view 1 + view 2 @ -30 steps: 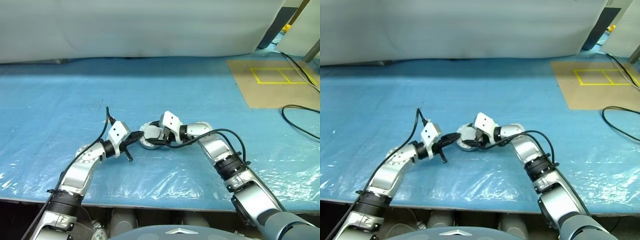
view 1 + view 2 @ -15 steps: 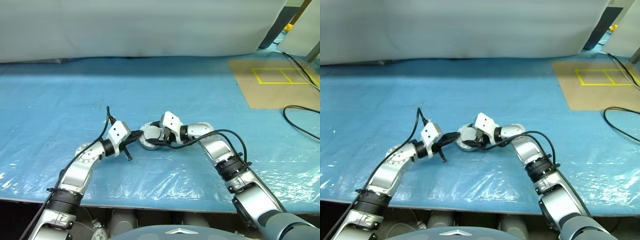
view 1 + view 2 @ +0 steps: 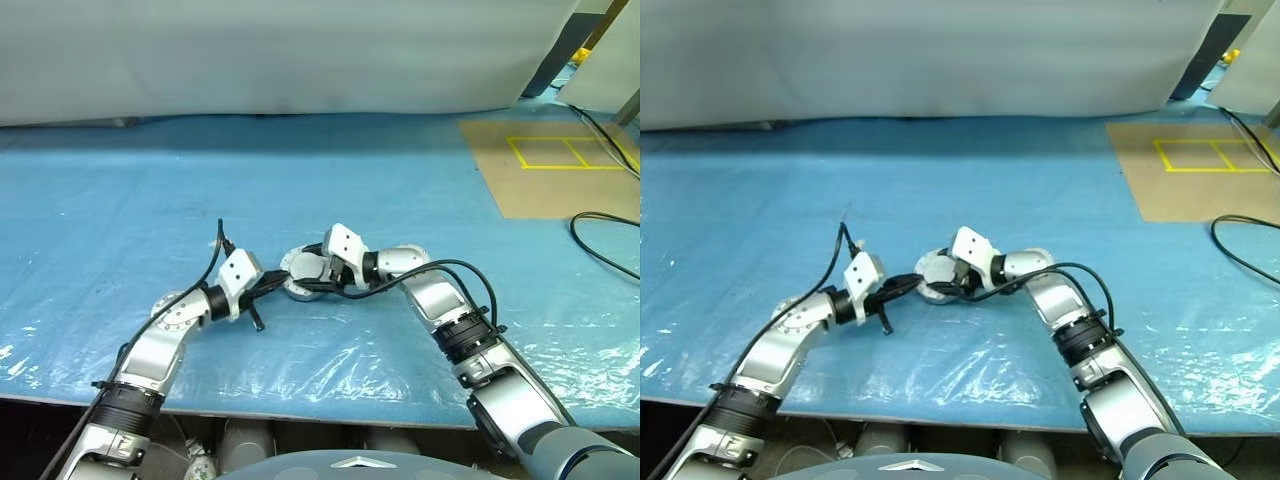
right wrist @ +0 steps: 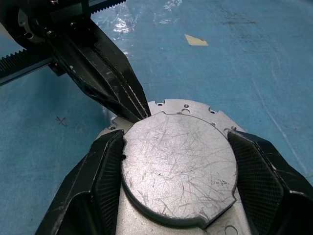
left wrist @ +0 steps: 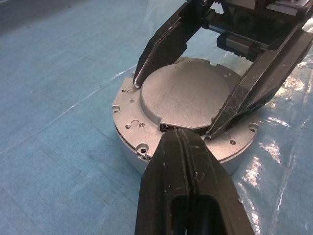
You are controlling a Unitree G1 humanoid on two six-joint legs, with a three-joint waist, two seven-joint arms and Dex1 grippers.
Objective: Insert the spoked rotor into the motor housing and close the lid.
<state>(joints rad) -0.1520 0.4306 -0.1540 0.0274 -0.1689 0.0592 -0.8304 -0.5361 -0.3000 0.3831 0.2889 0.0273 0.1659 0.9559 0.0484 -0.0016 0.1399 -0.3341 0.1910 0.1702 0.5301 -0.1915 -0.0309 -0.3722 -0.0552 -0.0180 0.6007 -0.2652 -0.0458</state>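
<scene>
— Motor housing, round grey metal puck (image 5: 142,139): location?
— Near the front of the blue plastic-sheeted table (image 3: 120,200), between both grippers. A raised, scratched grey metal disc (image 4: 178,164) lies on top; whether it is the lid cannot be told.
— Left gripper (image 5: 183,147)?
— Black fingers pressed together, tips at the edge of the disc.
— Right gripper (image 4: 178,171)?
— Fingers apart, one on each side of the disc, clamped against its rim.
— Surroundings?
— White sheeting (image 3: 280,50) behind the table; at far right a brown cardboard panel with yellow taped rectangles (image 3: 550,165) and a black cable (image 3: 600,240).
— Markings?
— No writing readable; a small pen cross (image 4: 61,121) on the sheet.
</scene>
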